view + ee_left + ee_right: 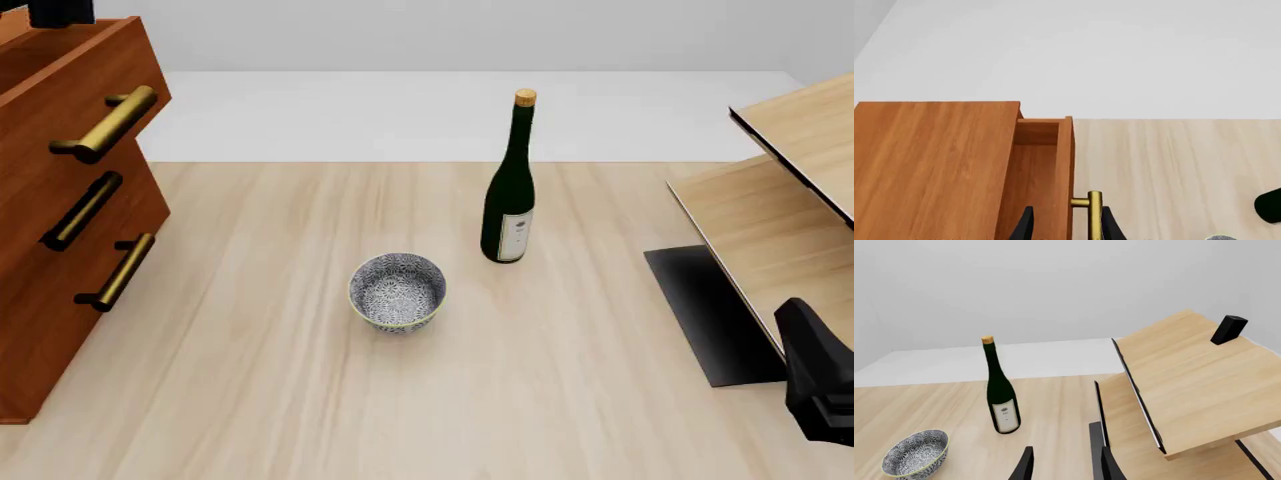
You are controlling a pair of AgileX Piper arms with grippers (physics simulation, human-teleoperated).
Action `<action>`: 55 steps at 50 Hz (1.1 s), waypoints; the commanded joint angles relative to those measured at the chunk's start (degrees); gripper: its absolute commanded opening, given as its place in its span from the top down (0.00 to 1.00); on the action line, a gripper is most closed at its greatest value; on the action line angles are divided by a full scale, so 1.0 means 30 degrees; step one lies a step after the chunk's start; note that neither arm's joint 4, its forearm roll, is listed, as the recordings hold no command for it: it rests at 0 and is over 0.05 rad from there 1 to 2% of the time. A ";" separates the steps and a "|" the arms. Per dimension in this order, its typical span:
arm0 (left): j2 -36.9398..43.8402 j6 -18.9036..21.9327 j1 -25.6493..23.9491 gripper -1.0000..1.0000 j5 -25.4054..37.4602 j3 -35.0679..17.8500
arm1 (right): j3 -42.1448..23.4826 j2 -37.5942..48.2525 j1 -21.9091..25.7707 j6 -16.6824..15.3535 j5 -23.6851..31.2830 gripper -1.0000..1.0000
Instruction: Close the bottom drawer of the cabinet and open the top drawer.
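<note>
Hovering above the top drawer (1044,175), the left claw (1064,229) has its two dark fingers set apart, not yet around the brass handle. That drawer stands pulled out from the cabinet (54,230), at the table's (441,400) left edge. Below it, the bottom drawer (80,310) sits flush with the middle one. Low at the right, the right claw (1066,465) hangs with fingers apart over bare table, well away from the cabinet. Farther on stand a patterned bowl (398,291), a green bottle (509,190) and a pale shelf unit (787,190).
</note>
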 commanded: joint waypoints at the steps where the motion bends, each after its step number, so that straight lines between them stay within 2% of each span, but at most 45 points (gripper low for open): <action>1: -0.0040 -0.0194 0.0235 0.00 -0.0557 0.0944 | 0.0001 0.0044 -0.0010 -0.0015 -0.0043 0.00; 55: -0.0052 -0.1626 0.0519 0.00 -0.1854 0.3427 | 0.0060 -0.0026 0.0010 0.0007 -0.0029 0.00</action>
